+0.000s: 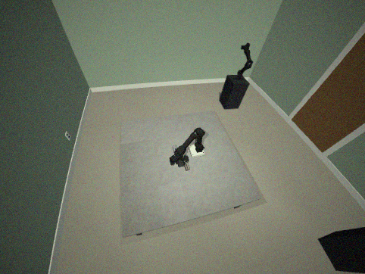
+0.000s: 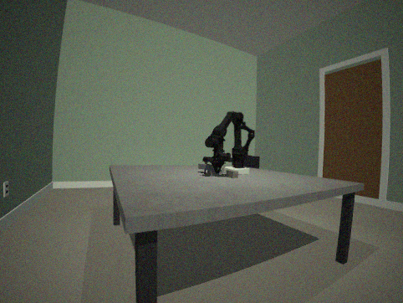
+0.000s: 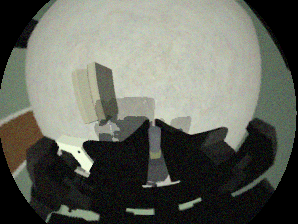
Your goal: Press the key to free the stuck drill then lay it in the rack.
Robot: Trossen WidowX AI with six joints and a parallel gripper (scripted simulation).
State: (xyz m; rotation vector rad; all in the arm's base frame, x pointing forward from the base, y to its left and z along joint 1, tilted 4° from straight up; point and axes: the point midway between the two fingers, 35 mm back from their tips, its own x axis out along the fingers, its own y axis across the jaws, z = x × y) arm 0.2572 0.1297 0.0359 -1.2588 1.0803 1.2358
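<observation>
My gripper (image 3: 152, 121) (image 2: 216, 171) is low over the table, its fingertips drawn together. It is shut on a long grey piece with a yellow band, apparently the drill (image 3: 157, 171), whose length shows between the fingers in the wrist view. A beige and grey slotted block (image 3: 104, 94) (image 2: 232, 174) (image 1: 187, 166), perhaps the rack, stands apart from the fingers, up and to the left in the wrist view. The key and the part that holds the drill cannot be made out; the dark fingers cover much of that spot.
The arm's white base plate (image 1: 197, 153) (image 2: 241, 170) (image 3: 79, 153) is close beside the gripper. The table (image 1: 151, 197) (image 2: 175, 197) extends around the arm. A dark pedestal (image 1: 234, 92) with another arm stands beyond the table. Grey shadows lie near the fingertips.
</observation>
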